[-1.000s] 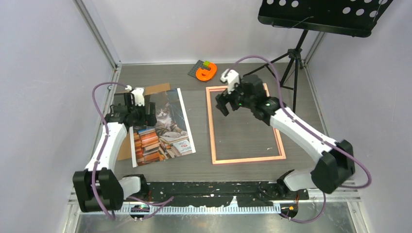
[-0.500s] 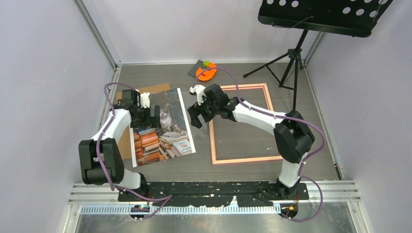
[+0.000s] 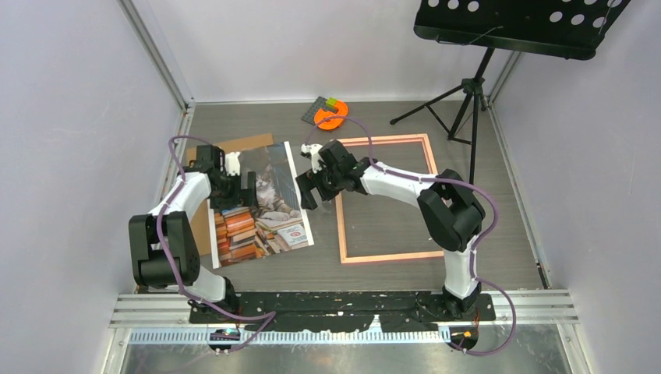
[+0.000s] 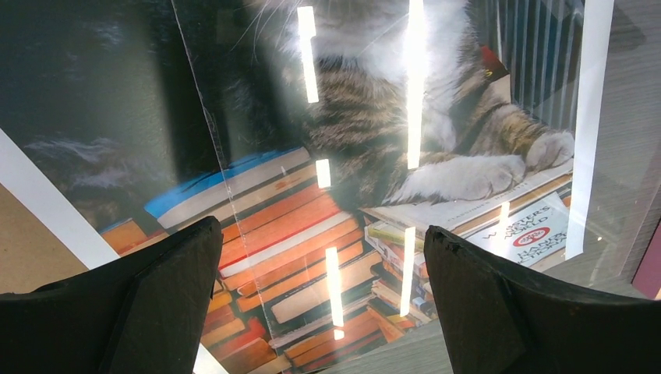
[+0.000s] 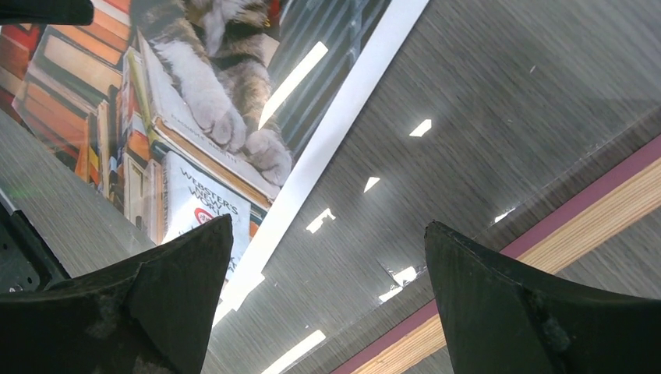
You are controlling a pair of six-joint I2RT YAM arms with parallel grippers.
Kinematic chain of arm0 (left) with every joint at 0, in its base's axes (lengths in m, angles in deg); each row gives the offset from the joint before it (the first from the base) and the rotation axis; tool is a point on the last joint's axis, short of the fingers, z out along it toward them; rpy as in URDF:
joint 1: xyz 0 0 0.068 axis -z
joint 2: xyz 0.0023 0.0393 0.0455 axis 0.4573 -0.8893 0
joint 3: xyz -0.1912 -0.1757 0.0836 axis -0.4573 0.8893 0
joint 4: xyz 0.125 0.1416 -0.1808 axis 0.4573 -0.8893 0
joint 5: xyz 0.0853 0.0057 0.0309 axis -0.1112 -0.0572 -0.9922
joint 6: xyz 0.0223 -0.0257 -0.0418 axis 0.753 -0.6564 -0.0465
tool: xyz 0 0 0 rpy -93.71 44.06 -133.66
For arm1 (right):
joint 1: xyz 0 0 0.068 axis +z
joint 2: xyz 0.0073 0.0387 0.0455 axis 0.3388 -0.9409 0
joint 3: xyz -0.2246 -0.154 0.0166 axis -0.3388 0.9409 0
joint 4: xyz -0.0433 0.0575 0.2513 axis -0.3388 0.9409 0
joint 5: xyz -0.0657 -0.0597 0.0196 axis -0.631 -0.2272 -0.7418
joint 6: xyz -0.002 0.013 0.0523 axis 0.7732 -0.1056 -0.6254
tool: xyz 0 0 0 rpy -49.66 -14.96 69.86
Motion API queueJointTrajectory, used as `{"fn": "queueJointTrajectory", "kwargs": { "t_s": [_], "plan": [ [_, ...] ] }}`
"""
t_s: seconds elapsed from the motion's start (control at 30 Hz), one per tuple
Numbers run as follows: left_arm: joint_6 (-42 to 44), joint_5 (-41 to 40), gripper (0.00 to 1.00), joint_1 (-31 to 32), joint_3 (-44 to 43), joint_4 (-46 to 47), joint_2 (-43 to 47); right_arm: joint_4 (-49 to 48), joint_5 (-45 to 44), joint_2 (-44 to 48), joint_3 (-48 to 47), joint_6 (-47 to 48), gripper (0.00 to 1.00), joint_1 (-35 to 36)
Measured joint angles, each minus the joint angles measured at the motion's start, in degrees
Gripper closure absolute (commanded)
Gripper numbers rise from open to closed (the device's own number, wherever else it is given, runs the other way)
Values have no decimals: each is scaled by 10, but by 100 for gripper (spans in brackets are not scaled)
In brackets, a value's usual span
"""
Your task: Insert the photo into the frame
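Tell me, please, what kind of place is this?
Probably a robot test cell: pale walls enclose a grey table, a left arm and a right arm are bolted at its near edge, and a black music stand stands behind.

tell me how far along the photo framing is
Nothing is done yet: the photo lies flat left of the empty frame, partly over a brown board. In hand: left fingers hover open over the photo, right fingers open by its right edge. Remaining: grasp it and lay it in the frame.
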Motion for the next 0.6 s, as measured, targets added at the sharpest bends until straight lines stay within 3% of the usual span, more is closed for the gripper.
{"fn": "queueJointTrajectory", "kwargs": {
  "t_s": [0.6],
  "plan": [
    [-10, 6, 1, -2, 0, 2, -13, 47, -82, -31, -20, -35, 0, 0]
  ]
}}
